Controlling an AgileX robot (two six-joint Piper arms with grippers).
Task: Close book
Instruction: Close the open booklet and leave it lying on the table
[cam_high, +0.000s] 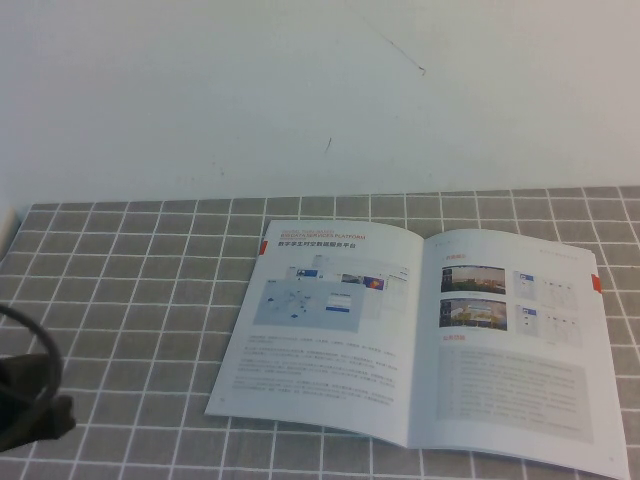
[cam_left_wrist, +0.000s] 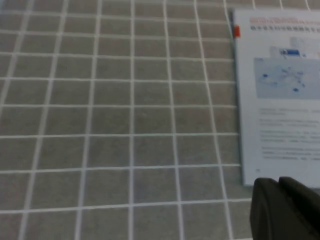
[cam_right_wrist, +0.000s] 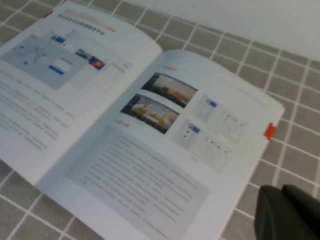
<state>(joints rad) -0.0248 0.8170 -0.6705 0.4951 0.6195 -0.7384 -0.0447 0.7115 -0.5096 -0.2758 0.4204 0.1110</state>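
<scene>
Left hand (cam_left_wrist: 283, 202): dark, low at the robot's side, left of the book (cam_high: 420, 340) and off its near left corner; not touching it; released or clenched, cannot tell.
Left arm (cam_high: 30, 405): dark bulk with a looped cable, well left of the book on the near side.
Right hand (cam_right_wrist: 287, 212): dark, on the near side just off the book's right page, over bare cloth; not on the paper; state cannot tell.
Book: open, lying flat on the table (cam_high: 120, 300), spine running near to far, both pages face up.
Left page (cam_high: 320, 330): red heading at the far end, pale diagram under it, text lines filling the near half.
Right page (cam_right_wrist: 170, 150): two stacked photos with small screenshots beside them, grey text block on the near half.
Red tab (cam_right_wrist: 270, 131): on the right page's outer edge, toward the far end; a matching one sits on the left page's outer edge.
Table: grey cloth with a white grid, around the book on all sides.
Wall (cam_high: 300, 90): plain white, behind the book, a few thin dark marks.
</scene>
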